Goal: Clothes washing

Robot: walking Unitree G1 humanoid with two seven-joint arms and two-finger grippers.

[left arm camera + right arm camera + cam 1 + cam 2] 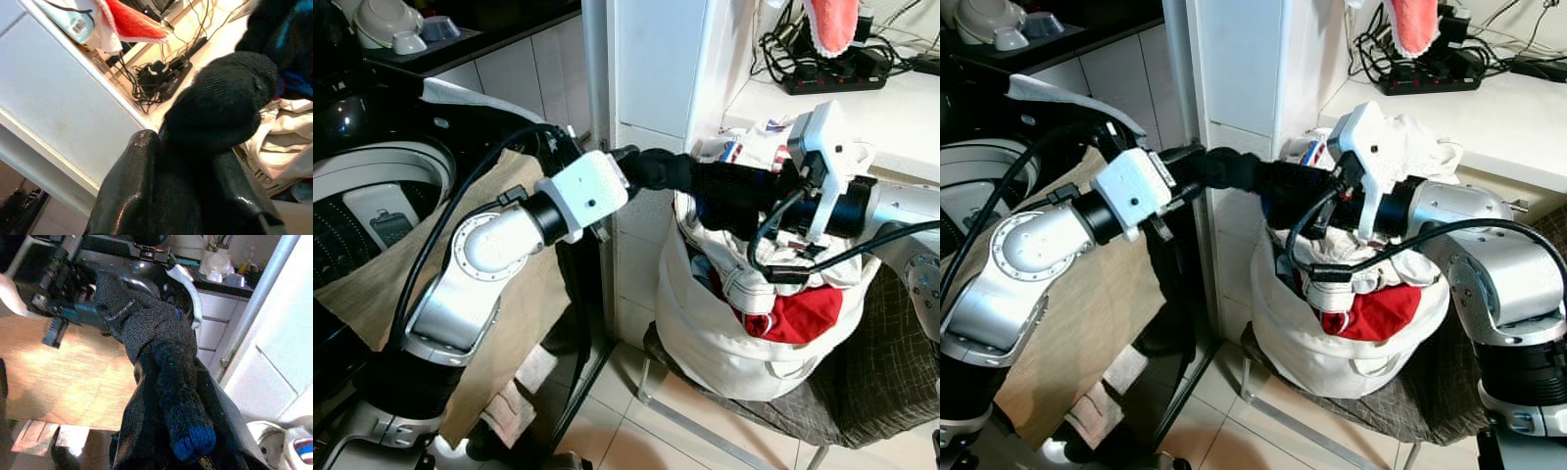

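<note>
Scene: laundry corner, with the washing machine (pixel 357 211) open-topped on the robot's left and a white laundry bag (pixel 744 333) heaped with clothes on a chair to the right, beside a white pillar (pixel 651 69).

Garment: dark knit garment (pixel 705 181), black with a blue-tipped end, stretched level between the two arms above the bag's rim.

Left gripper (pixel 195 191): closed around one end of the garment, fingers (pixel 127 191) pinching the knit, just in front of the pillar.

Right gripper (pixel 171 431): clamped on the other end, blue tip bunched between the fingers, above the bag.

Task stage: judged mid-transfer, garment lifted out of the bag but not yet over the drum.

Risk, stretch: both ends held, so arms moving apart could overstrain the knit or tear it from one grip.

Risk, drop: release by the right side before the left swings over could leave the free end trailing, perhaps falling to the tiled floor (pixel 607 431) short of the drum.

Risk, snag: black cable (pixel 783 259) looped low by the right wrist, close to the white and red clothes (pixel 793 313); could hook one and drag it out.

Risk, collision: pillar edge close to the left wrist, tight for any swing.
</note>
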